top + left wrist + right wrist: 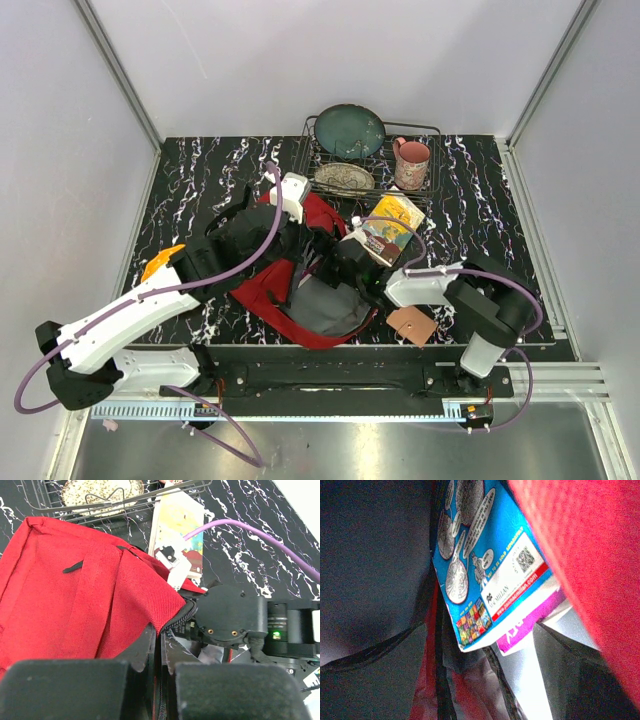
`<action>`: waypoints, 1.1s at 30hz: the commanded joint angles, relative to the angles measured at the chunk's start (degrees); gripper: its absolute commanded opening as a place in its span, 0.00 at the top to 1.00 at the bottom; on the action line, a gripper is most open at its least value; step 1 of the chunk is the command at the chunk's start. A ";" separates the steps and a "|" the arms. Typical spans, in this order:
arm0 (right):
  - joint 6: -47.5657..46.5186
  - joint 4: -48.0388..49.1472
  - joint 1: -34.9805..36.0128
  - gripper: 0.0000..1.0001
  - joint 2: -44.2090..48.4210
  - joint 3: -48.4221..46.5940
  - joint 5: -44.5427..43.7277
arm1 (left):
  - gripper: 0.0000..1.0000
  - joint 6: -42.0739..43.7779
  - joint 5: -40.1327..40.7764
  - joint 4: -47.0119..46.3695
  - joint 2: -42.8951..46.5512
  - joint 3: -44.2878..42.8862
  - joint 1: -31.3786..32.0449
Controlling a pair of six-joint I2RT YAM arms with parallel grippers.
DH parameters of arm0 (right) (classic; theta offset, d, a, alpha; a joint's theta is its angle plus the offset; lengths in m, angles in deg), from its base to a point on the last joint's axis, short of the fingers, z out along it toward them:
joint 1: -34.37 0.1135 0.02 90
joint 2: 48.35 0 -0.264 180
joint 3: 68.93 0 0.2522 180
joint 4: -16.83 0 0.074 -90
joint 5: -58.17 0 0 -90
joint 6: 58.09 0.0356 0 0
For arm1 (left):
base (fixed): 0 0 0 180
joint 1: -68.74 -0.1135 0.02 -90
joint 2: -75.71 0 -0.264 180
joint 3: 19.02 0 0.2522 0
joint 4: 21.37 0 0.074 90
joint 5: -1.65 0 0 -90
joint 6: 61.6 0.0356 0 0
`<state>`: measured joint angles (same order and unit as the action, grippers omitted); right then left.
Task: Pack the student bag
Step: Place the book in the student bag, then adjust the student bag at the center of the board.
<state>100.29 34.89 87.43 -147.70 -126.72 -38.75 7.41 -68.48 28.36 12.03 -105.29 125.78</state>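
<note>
The left gripper (161, 647) is closed tight, and between its fingers it pinches the zipper rim of the bag (60, 595). I think the reason is simple. The fabric is soft and would fall flat, so the rim is lifted to make the mouth gape toward the other arm. The bag lies in the middle of the table (200, 180), near the front edge, with its grey lining showing.

The right gripper (342, 250) reaches into that mouth, just beside the left one. Its fingers are wide open and hold nothing. Its camera looks at a blue book (480, 570) with a purple book (530, 625) behind it. Both lean on the red wall, so part of the packing seems done.

A yellow book (388, 228) waits just beside the bag, in front of the rack (436, 130). Probably it goes in next.
</note>
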 commanded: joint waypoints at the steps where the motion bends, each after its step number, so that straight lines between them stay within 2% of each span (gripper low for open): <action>1: -4.22 -8.51 0.55 0.07 6.87 0.96 -2.57 | 1.00 -0.36 1.92 -5.47 1.89 -0.18 -0.17; 6: -9.12 -12.65 1.43 0.05 15.65 5.00 -3.10 | 1.00 -0.28 2.44 -5.12 1.89 0.18 -0.26; 8: -10.98 -18.85 1.78 0.06 19.44 5.53 -4.23 | 1.00 -0.45 2.88 -4.68 2.07 0.70 -0.35; 12: -13.71 -27.15 3.02 0.05 34.00 9.82 -6.88 | 1.00 -1.68 3.06 -3.89 3.03 2.19 -0.35; 16: -11.87 -36.88 3.02 0.05 41.07 12.21 -7.50 | 1.00 -4.05 3.41 -3.89 5.32 6.14 -0.70; 22: -6.25 -51.38 3.10 0.05 55.30 12.92 -15.92 | 0.97 -7.74 1.66 -2.83 8.30 10.10 -0.87; 24: -4.58 -55.00 3.10 0.05 60.73 12.13 -19.18 | 0.88 -8.27 0.60 -2.66 8.92 11.24 -0.87; 26: -2.91 -60.27 3.10 0.05 63.65 10.90 -21.81 | 0.86 -8.54 -0.36 -2.74 9.89 12.12 -0.79; 27: -2.38 -61.94 3.10 0.05 65.49 10.55 -22.52 | 0.78 -8.71 -0.72 -2.74 10.24 12.83 -0.87; 29: 0.33 -66.78 3.10 0.05 66.82 9.50 -24.80 | 0.72 -9.41 -1.94 -2.57 11.47 13.36 -0.87; 30: 1.22 -68.36 3.10 0.05 67.61 9.14 -25.33 | 0.61 -9.85 -2.30 -2.74 12.17 14.14 -0.87; 31: 2.01 -70.81 3.10 0.05 67.97 8.79 -25.95 | 0.57 -10.20 -2.56 -2.92 13.57 14.67 -0.79; 32: 3.15 -71.71 3.10 0.06 68.15 8.26 -26.74 | 0.46 -10.73 -3.17 -3.18 14.45 15.20 -0.79; 33: 3.42 -72.24 3.10 0.06 68.67 8.09 -27.01 | 0.43 -10.91 -3.44 -3.53 15.24 16.16 -0.87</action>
<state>98.72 -28.24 90.25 -80.03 -115.75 -59.29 -1.42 -69.37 27.46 23.03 -91.11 125.19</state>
